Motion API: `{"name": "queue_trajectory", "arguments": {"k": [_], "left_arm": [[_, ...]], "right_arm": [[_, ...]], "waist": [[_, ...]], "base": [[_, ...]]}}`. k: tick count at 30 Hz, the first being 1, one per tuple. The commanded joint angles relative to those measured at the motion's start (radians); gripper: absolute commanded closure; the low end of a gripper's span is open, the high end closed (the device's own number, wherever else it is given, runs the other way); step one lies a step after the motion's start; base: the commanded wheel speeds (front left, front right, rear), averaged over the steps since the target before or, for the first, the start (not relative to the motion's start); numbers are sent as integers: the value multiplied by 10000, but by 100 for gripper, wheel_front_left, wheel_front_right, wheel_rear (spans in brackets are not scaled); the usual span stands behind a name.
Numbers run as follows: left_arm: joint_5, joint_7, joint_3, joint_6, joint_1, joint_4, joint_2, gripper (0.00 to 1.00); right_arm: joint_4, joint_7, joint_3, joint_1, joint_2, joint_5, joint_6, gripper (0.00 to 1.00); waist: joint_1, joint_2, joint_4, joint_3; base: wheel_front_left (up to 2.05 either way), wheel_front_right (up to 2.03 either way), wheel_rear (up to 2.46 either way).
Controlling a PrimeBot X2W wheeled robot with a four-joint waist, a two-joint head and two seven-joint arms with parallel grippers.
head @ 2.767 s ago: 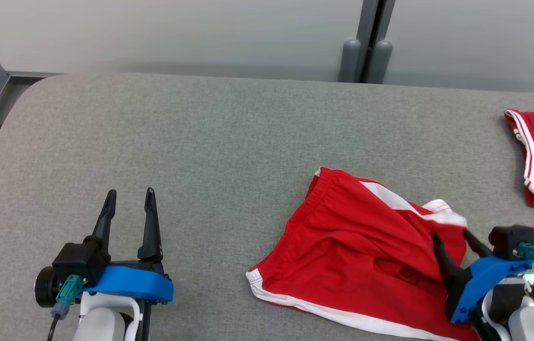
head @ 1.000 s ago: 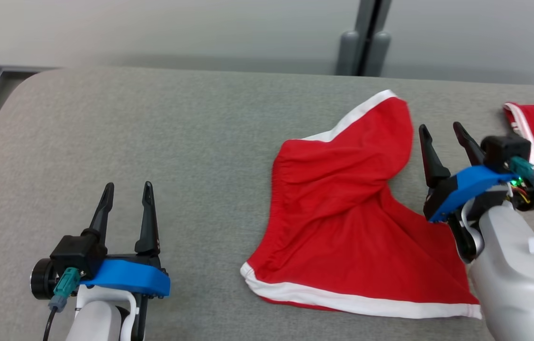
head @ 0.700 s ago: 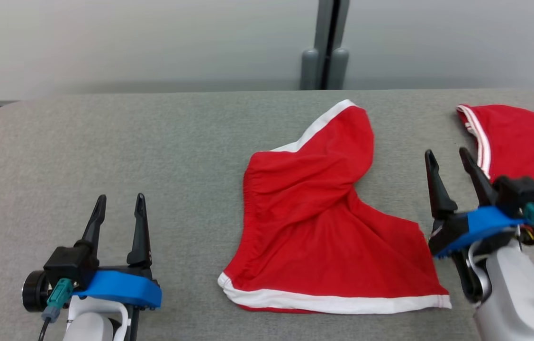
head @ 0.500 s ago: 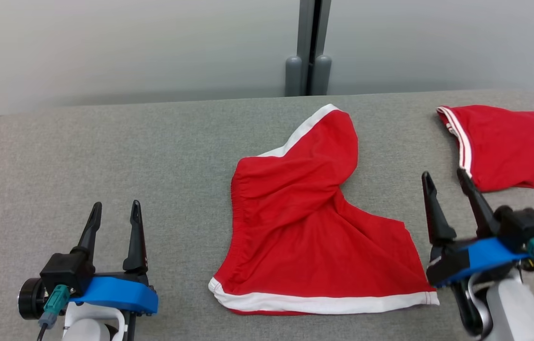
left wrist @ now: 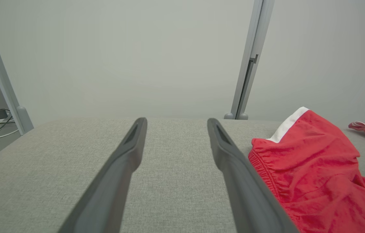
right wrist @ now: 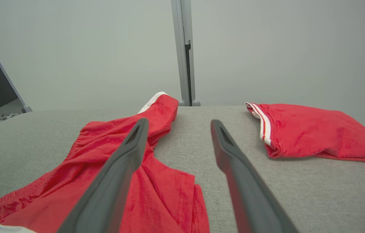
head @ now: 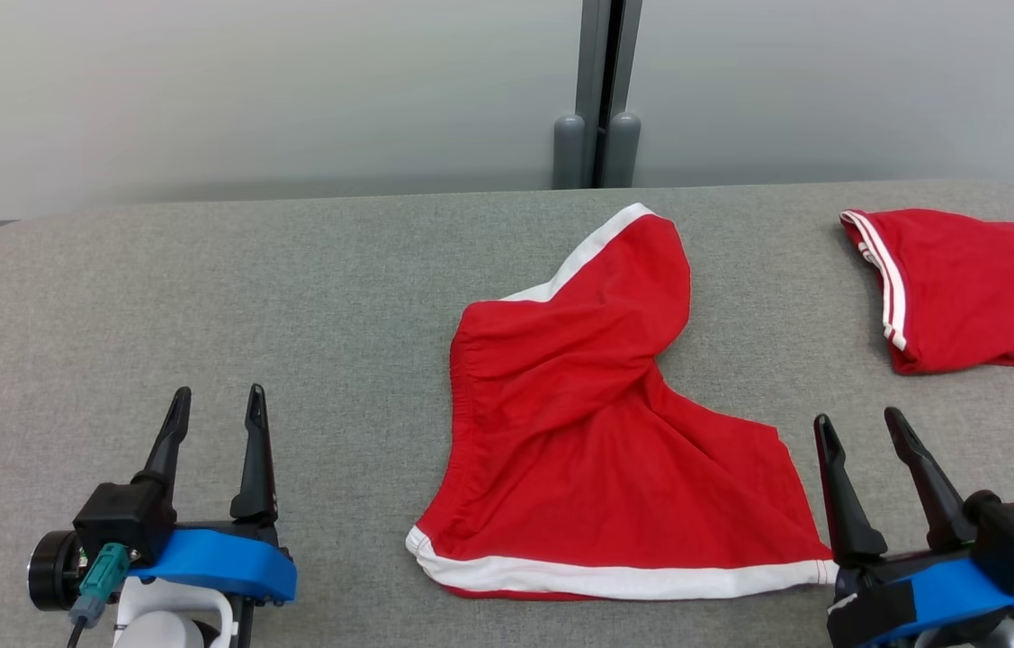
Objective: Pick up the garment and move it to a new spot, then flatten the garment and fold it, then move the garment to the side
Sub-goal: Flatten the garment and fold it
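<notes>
Two sets of fingers are held apart and empty: the left gripper (head: 219, 396) and right gripper (head: 857, 418) are poised either side of the garment (head: 596, 450), which is laid rumpled mid-worktop (head: 201, 270), presumably for flattening.

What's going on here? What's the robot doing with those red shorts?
A two-armed robot is tidying clothes. The red shorts lie spread out but wrinkled in the middle of the grey table, not yet folded. Nothing holds them right now: the left gripper and the right gripper are both open, one on each side of the shorts. Another red garment, which looks folded, lies off to the right.
</notes>
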Motion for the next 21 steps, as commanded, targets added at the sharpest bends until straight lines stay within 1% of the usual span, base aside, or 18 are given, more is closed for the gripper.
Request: {"name": "queue_trajectory", "arguments": {"k": [1,6,11,16,21], "left_arm": [[-58,13,-18,66,68,-63,58,0],[-78,58,-40,116,118,-112,80,0],[-130,111,-100,131,97,-158,93,0],[-16,300,-526,-112,34,-174,64,0],[165,579,-1333,-429,231,10,104,0]], "right_arm": [[-159,74,-49,230,25,-19,6,0],[-305,210,-5,468,32,240,6,0],[-261,352,-37,520,34,229,6,0],[136,487,-192,646,32,116,6,0],[862,415,-147,883,31,193,6,0]], "waist": [[1,-1,18,8],[1,-1,31,22],[1,-1,-10,21],[1,-1,-24,83],[1,-1,-44,138]], "base": [[0,0,0],[0,0,0],[0,0,0],[0,0,0],[0,0,0]]}}
